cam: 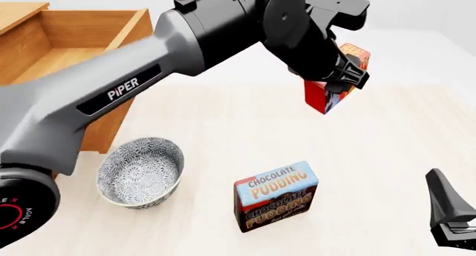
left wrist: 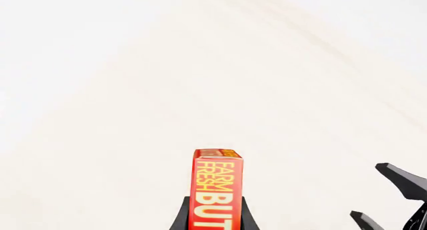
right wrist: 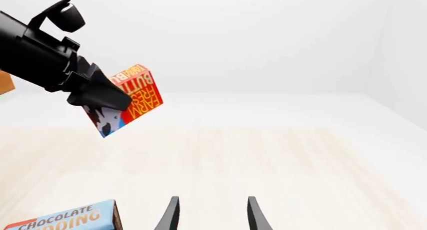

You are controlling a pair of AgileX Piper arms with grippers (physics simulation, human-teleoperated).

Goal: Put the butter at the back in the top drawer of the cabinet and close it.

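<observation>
Chocolate Pudding box (cam: 276, 196) foreground; at one o'clock, butter (cam: 333, 83) aloft, clenched in left fingers (cam: 349, 77). Right fingers (right wrist: 210, 215) spread, empty. Top drawer (cam: 71, 49) open at ten o'clock. Risk: tilted box slipping mid-carry or clipping drawer wall.

1. I see bright, even, diffuse light in all three views; sharp renders, no blur or edge distortion.
2. The table (cam: 223, 133) washes nearly white in the left wrist view.
3. Shadows are faint and soft beneath the bowl (cam: 141, 171).
</observation>
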